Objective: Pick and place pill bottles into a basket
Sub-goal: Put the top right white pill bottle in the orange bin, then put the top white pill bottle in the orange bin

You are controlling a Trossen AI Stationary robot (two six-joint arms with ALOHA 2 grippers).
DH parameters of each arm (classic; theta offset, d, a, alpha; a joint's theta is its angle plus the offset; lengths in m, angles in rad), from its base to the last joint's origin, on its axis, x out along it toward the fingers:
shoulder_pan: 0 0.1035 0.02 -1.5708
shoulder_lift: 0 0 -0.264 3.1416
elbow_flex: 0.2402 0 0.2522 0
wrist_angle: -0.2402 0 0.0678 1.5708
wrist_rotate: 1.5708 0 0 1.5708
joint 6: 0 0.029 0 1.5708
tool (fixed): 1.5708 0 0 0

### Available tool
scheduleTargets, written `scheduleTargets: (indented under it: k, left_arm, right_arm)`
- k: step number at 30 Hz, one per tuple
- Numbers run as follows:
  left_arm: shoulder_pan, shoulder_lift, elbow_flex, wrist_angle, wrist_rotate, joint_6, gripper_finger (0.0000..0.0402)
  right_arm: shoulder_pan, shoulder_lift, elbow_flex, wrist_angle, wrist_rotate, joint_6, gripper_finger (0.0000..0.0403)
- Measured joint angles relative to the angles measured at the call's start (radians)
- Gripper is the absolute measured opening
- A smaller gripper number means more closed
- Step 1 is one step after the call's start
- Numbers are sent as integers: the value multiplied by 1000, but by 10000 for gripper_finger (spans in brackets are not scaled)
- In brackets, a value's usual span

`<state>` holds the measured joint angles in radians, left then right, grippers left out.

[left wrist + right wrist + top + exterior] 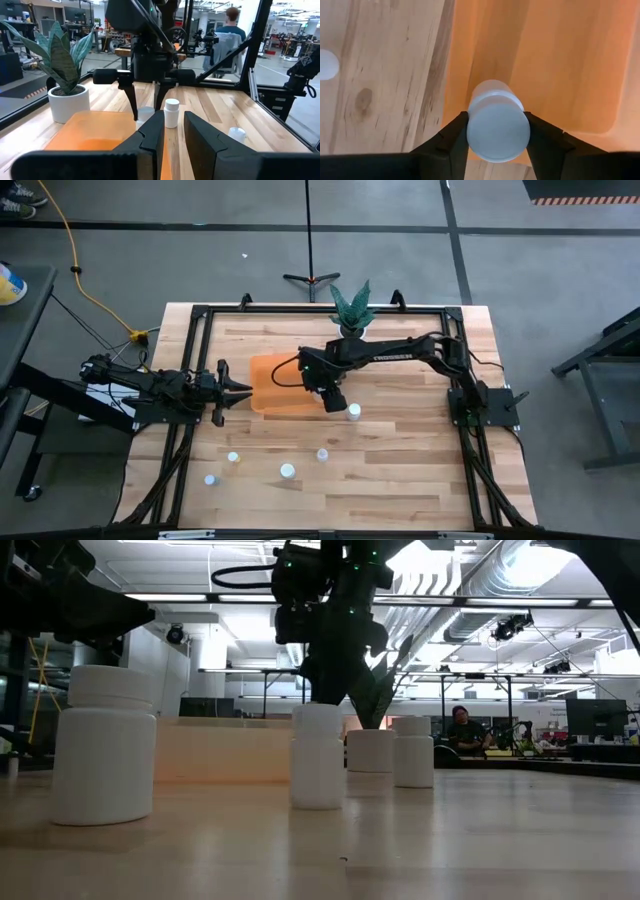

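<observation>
We are gripping one pill bottle between the fingers of our right gripper, cap toward the wrist camera, and it is hanging over the near right corner of the orange basket. In the high view the basket is lying left of the table's middle, and the right gripper is sitting at its four o'clock edge. Another bottle is standing on the wood just beside that gripper, at its four o'clock. Four more are standing toward six o'clock of the basket: one, one, one and one, all well apart from the basket. Our left gripper is hovering at the basket's nine o'clock side, its fingers parted narrowly and holding nothing. A potted plant is standing at the table's twelve o'clock edge.
</observation>
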<state>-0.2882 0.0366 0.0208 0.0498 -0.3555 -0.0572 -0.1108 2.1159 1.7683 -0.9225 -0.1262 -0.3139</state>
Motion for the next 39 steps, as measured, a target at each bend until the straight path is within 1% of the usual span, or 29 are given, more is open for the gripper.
scheduleTargets:
  k: [3,10,16,18,21,24,27,29,33,36,39]
  left_arm:
    - [0,0,0,0,0,0,108]
    - [0,0,0,0,-1,0,108]
    - [0,0,0,-1,-3,0,108]
    - [0,0,0,-1,-4,0,108]
    - [0,0,0,-1,-4,0,108]
    - [0,0,0,-1,-4,0,108]
    - [0,0,0,-1,-4,0,108]
    - [0,0,0,-5,-4,0,108]
    - [0,0,0,-14,-4,0,108]
    - [0,0,0,-16,-5,0,108]
    - [0,0,0,-16,-7,0,108]
  right_arm:
    - [0,0,0,0,0,0,158]
    - [0,18,0,7,1,-1,202]
    - [0,23,4,-1,4,0,214]
    - [0,23,27,-30,5,6,214]
    - [0,22,67,-51,42,73,214]
    - [0,22,125,-138,63,95,214]
    - [2,22,179,-218,46,149,215]
    - [6,15,190,-283,23,186,215]
    - [32,-25,141,-289,-7,215,215]
    - [65,-84,66,-245,26,235,215]
    - [97,-166,-42,-188,69,281,215]
